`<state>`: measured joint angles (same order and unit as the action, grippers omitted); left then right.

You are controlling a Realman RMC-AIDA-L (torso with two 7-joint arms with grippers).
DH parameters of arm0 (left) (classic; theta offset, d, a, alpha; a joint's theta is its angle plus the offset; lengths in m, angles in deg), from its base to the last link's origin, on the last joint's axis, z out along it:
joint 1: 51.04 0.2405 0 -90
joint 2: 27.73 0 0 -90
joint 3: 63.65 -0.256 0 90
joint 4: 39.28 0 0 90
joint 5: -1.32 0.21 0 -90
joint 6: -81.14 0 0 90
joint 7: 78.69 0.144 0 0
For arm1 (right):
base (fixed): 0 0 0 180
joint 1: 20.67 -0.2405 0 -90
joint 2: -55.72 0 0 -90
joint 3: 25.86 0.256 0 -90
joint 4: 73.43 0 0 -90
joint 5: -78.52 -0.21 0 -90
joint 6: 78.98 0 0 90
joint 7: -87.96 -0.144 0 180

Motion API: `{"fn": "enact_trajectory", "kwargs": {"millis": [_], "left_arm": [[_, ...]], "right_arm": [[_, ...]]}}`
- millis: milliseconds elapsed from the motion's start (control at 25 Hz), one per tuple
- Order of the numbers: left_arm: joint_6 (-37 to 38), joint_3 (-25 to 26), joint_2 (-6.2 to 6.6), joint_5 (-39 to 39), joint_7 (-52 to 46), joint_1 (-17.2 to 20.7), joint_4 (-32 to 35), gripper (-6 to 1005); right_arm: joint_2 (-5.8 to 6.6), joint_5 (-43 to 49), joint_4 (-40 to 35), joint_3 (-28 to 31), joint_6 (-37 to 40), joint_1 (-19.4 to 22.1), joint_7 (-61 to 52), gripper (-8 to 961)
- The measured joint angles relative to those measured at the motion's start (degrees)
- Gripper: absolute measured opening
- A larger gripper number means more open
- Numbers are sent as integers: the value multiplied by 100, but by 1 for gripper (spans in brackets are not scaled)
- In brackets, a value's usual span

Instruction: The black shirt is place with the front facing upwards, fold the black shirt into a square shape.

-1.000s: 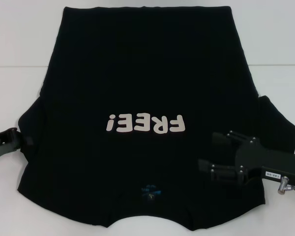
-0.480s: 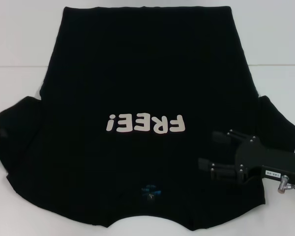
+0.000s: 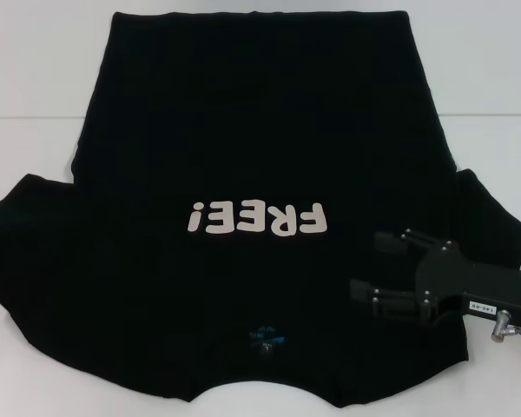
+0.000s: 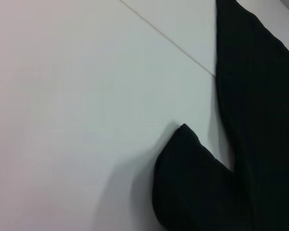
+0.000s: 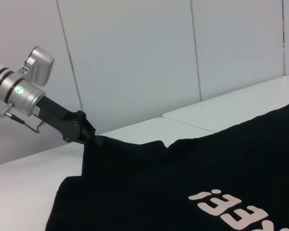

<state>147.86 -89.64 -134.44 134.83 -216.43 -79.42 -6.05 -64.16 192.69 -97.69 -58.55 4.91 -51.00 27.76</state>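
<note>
The right gripper (image 3: pixel 373 265) reaches in from the robot's right side and hangs low over the near right part of the black shirt (image 3: pixel 252 122). Its two black fingers (image 3: pixel 391 241) point toward the middle and are spread apart, with nothing between them. The left gripper (image 5: pixel 92 137) is out at the far left side. Its silver wrist is tilted down, and its dark fingertips are pinched tight on the edge of the shirt's left sleeve, lifting that edge up a little.
</note>
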Motion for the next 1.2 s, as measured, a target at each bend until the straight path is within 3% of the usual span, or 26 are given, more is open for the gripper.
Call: {"fn": "enact_trajectory", "kwargs": {"millis": [360, 680, 1000, 1200], "left_arm": [[48, -6, -74, -37, 21, -29, 180, 19], [378, -592, -444, 2, 59, -435, 1037, 23], [597, -1668, -905, 1, 62, -749, 1658, 27], [492, -1850, -1003, -42, 70, -843, 1432, 30]], "right_arm": [[9, 0, 0, -7, 40, 1, -45, 944], [8, 0, 4, -21, 48, 8, -45, 944], [8, 24, 42, -36, 56, 10, -44, 944], [8, 28, 50, -48, 58, 10, -44, 944]]}}
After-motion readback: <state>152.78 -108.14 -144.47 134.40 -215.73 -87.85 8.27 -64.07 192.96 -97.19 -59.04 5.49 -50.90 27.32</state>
